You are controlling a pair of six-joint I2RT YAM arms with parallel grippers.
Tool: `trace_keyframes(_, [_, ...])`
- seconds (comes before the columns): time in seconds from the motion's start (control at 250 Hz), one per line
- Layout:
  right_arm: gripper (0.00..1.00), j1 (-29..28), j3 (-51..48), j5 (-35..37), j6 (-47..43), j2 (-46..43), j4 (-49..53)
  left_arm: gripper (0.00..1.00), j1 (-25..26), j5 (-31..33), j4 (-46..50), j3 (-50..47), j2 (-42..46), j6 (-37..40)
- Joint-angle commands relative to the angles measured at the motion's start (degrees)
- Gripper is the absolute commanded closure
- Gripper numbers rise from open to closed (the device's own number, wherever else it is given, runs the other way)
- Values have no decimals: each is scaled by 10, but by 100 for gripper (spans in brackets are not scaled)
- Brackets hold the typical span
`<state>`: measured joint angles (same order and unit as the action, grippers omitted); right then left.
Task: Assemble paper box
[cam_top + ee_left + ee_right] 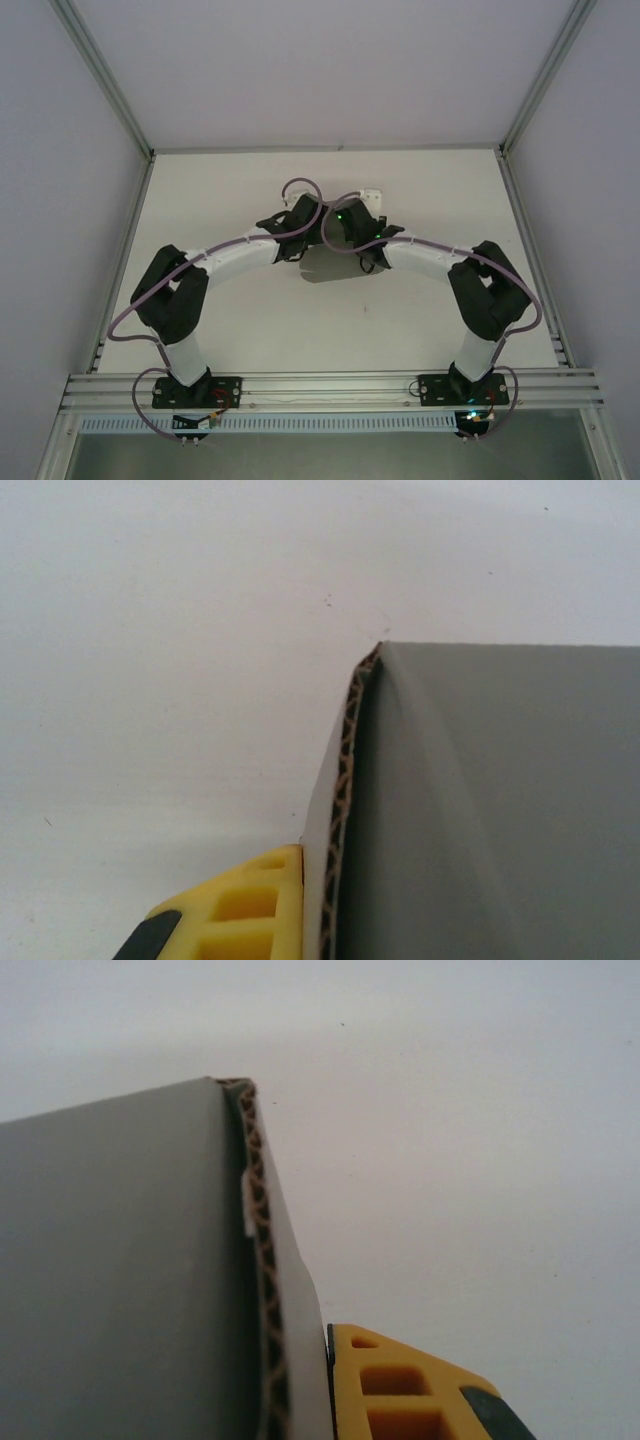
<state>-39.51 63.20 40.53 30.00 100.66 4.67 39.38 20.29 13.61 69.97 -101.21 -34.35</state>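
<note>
While both arms meet over the far middle of the table (250,330), each gripper is clamped on the paper box (335,268).
Left gripper (303,243): closed tight on one side wall of the box. In the left wrist view its yellow finger (245,910) lies flat against the wall's white face. The corrugated edge (345,780) is just beside it, and the grey panel to the right hides the other finger. Right gripper (365,250): mirrored, closed tight on the opposite wall. Its yellow finger (400,1390) touches the white face, with the grey panel to the left. From above, the box sits between the two grippers, grey side showing. Can't tell whether it rests on the table or is lifted.
</note>
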Motion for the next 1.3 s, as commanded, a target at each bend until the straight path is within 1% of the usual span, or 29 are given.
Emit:
trace_keyframes(0.0, [100, 35, 6, 163, 122, 17, 78, 100, -21, 140, 98, -6, -2, -95])
trace_keyframes(0.08, [100, 39, 13, 157, 127, 18, 80, 100, -20, 140, 99, -4, -1, -81])
trace_keyframes(0.112, [100, 42, 13, 144, 119, 16, 71, 100, -20, 125, 87, -5, 1, -58])
trace_keyframes(0.16, [100, 43, 5, 111, 80, 9, 34, 100, -21, 98, 63, -9, 3, -23])
trace_keyframes(0.208, [92, 44, -9, 59, 39, -2, -9, 100, -21, 63, 41, -11, 3, 22])
trace_keyframes(0.236, [86, 44, -20, 27, 16, -11, -35, 100, -21, 44, 32, -12, 3, 45])
trace_keyframes(0.248, [84, 44, -22, 22, 12, -14, -40, 100, -21, 38, 30, -12, 3, 50])
trace_keyframes(0.263, [81, 44, -29, -9, 0, -21, -53, 100, -21, 33, 28, -11, 4, 55])
trace_keyframes(0.319, [76, 44, -46, -92, -48, -41, -88, 100, -21, 12, 29, -8, 5, 77])
trace_keyframes(0.387, [65, 44, -61, -176, -82, -66, -97, 100, -20, -3, 29, -1, 7, 99])
trace_keyframes(0.443, [50, 44, -70, -235, -109, -89, -93, 100, -21, -12, 32, 7, 9, 118])
trace_keyframes(0.475, [47, 44, -76, -269, -116, -104, -88, 100, -21, -18, 33, 11, 11, 131])
trace_keyframes(0.535, [33, 43, -84, -319, -137, -130, -74, 100, -21, -30, 42, 21, 13, 162])
trace_keyframes(0.567, [20, 44, -91, -338, -134, -149, -66, 100, -22, -37, 51, 28, 13, 180])
trace_keyframes(0.599, [2, 44, -99, -357, -138, -168, -63, 100, -21, -37, 63, 36, 13, 197])
trace_keyframes(0.607, [1, 44, -102, -361, -139, -173, -61, 100, -22, -40, 66, 38, 13, 201])
trace_keyframes(0.643, [0, 44, -110, -372, -137, -197, -52, 100, -23, -54, 80, 46, 13, 233])
trace_keyframes(0.723, [0, 44, -129, -368, -114, -254, -29, 100, -33, -78, 100, 54, 24, 297])
trace_keyframes(0.798, [0, 45, -139, -319, -78, -315, 22, 100, -50, -159, 146, 69, 37, 394])
trace_keyframes(0.834, [0, 46, -140, -292, -61, -341, 59, 100, -55, -202, 184, 82, 41, 452])
trace_keyframes(0.882, [0, 52, -139, -274, -47, -366, 105, 100, -56, -254, 253, 102, 38, 542])
trace_keyframes(0.922, [0, 59, -135, -260, -36, -383, 147, 100, -54, -275, 307, 117, 37, 602])
trace_keyframes(0.97, [0, 69, -133, -245, -19, -403, 194, 100, -50, -289, 356, 130, 35, 656])
trace_keyframes(1.054, [0, 89, -134, -232, -1, -430, 262, 100, -50, -290, 427, 152, 23, 723])
trace_keyframes(1.098, [0, 102, -136, -229, 4, -441, 288, 100, -47, -278, 456, 170, 9, 739])
trace_keyframes(1.178, [0, 130, -140, -224, 7, -456, 328, 100, -32, -227, 500, 219, -34, 738])
trace_keyframes(1.298, [0, 155, -146, -221, 2, -468, 359, 100, -3, -142, 529, 275, -111, 737])
